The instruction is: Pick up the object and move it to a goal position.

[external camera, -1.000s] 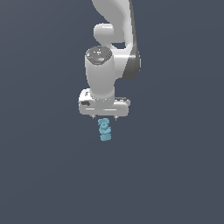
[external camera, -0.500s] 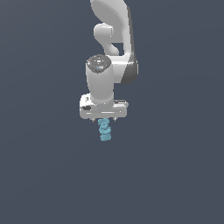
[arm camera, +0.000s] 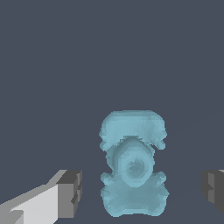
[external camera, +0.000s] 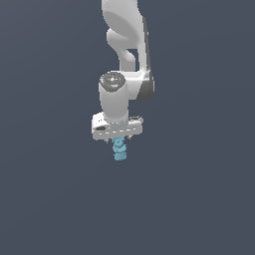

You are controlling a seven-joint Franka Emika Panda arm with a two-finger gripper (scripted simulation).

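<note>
The white arm (external camera: 124,55) is reaching down from the top centre of the exterior view, its rounded wrist sitting over the flat white hand, all against a plain dark grey-blue backdrop. The gripper (external camera: 118,140) is hanging just below the middle of the frame, pointing downward. In the wrist view its fingers (arm camera: 70,192) are standing spread wide, one grey pad low at each side of the picture (neither one touching anything). The object (external camera: 119,150), a small knobbly light-blue piece, is sitting directly under the gripper in the exterior view; in the wrist view it (arm camera: 132,164) is lying between the two pads with clear gaps on both sides.
</note>
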